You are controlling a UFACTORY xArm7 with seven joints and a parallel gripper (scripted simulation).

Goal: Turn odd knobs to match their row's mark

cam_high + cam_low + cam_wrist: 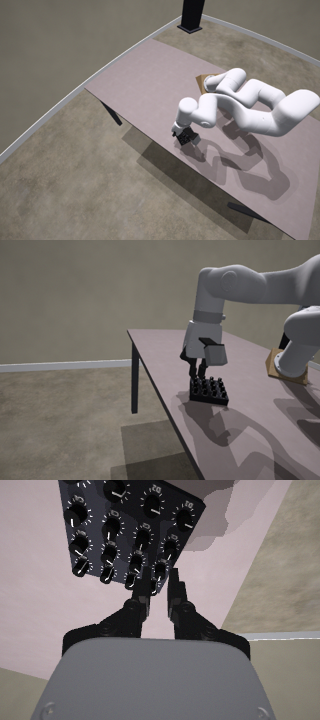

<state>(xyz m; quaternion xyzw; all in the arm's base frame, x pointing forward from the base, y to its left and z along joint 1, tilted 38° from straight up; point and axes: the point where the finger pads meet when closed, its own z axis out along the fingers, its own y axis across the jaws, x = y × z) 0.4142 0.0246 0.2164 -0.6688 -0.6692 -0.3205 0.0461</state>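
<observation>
The black knob box (183,138) (208,399) (93,532) stands on the table, with its four rows of black knobs upward. In the wrist view row D is at the top and row A is nearest my fingers. Knob D1 (184,519) and knob D2 (151,505) have lines toward the lower right. Knob C3 (110,528) and knob C2 (142,536) have lines pointing roughly down. My gripper (197,375) (159,578) is open by a narrow gap, empty, at the A1 corner; its left finger partly hides knob A1 (154,588).
The pinkish table (129,85) (160,353) has its long edge close to the box. The wooden base block (201,83) (270,361) of the arm stands across the table. The arm's shadow falls beside the box.
</observation>
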